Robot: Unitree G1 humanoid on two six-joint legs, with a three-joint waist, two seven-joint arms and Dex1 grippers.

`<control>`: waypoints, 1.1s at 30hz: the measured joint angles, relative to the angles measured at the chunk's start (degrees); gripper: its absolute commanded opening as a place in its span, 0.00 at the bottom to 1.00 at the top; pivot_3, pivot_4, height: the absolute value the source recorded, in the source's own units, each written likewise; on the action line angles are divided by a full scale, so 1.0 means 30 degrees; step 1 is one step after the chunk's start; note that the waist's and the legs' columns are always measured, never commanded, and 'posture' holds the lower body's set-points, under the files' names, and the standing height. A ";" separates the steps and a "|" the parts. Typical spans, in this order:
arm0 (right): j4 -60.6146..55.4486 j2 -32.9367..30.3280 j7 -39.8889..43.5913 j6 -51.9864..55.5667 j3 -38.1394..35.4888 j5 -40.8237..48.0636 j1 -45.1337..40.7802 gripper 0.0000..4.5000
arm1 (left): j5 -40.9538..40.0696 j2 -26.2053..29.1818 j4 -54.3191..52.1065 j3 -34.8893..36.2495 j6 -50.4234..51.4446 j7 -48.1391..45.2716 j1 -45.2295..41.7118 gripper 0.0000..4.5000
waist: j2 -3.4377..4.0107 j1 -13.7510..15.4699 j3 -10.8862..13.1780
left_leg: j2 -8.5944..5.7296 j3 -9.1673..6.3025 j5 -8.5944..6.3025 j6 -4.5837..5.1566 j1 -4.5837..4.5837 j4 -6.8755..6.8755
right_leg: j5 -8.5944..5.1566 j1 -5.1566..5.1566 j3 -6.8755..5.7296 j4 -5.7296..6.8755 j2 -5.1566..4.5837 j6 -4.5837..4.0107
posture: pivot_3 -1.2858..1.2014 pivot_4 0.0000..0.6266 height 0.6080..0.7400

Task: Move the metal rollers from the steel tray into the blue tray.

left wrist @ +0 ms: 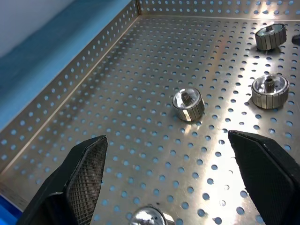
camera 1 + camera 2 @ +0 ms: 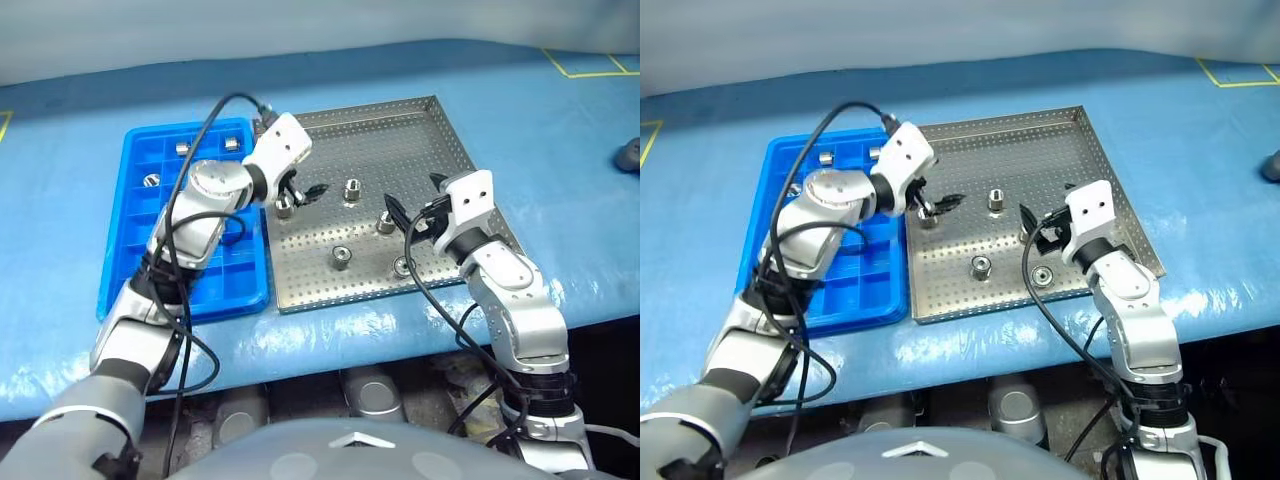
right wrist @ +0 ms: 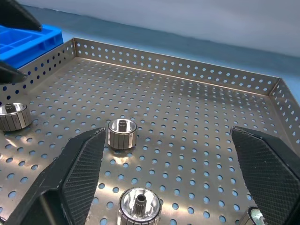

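Note:
The steel tray lies mid-table, with the blue tray against its left side. Several metal rollers stand upright on the steel tray: one in the middle, one to its right and two near the front. Another roller stands by the left rim, right under my left gripper, which hovers open and holds nothing. My right gripper is open and empty over the tray's right half, with two rollers ahead between its fingers. Three rollers sit in cells of the blue tray.
Both trays rest on a blue-covered table whose front edge runs just below them. A dark object lies at the far right. Yellow tape lines mark the back right corner.

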 measured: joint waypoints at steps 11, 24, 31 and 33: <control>0.0334 0.1533 -0.0850 -0.1301 0.0601 -0.0828 0.0660 1.00 | 0.0617 0.1733 0.3261 -0.1398 0.0494 -0.2710 -0.1362 1.00 | 0.0002 -0.0630 0.0001 | 0.0005 0.0000 0.0001 -0.0001 -0.0037 -0.0029 | -0.0002 -0.0049 0.0001 -0.0003 -0.0006 -0.0002 | 0.39 0.24 1.00; 0.0647 0.2159 -0.1207 -0.1948 0.1101 -0.1196 0.0680 1.00 | 0.0175 0.1398 0.5932 -0.0279 -0.0990 -0.3836 -0.2560 1.00 | 0.0004 -0.1840 0.0000 | 0.0004 0.0014 0.0001 -0.0001 -0.0036 -0.0042 | -0.0001 -0.0057 0.0023 0.0004 -0.0009 0.0000 | 0.37 0.24 1.00; 0.0556 0.1909 -0.1160 -0.1929 0.1105 -0.1266 0.0688 1.00 | 0.1673 0.2723 0.5359 -0.2381 -0.1343 -0.5012 -0.1198 1.00 | 0.0004 -0.2109 0.0000 | 0.0008 0.0057 0.0001 -0.0001 -0.0014 -0.0035 | -0.0001 -0.0068 0.0079 0.0042 -0.0002 0.0002 | 0.37 0.24 1.00; 0.0556 0.1921 -0.1194 -0.1929 0.1113 -0.1275 0.0728 1.00 | 0.2041 0.3186 0.5219 -0.2447 -0.1495 -0.5179 -0.1200 1.00 | 0.0006 -0.2099 0.0000 | 0.0007 0.0064 0.0001 -0.0001 -0.0011 -0.0035 | -0.0001 -0.0068 0.0086 0.0042 -0.0002 0.0003 | 0.38 0.24 1.00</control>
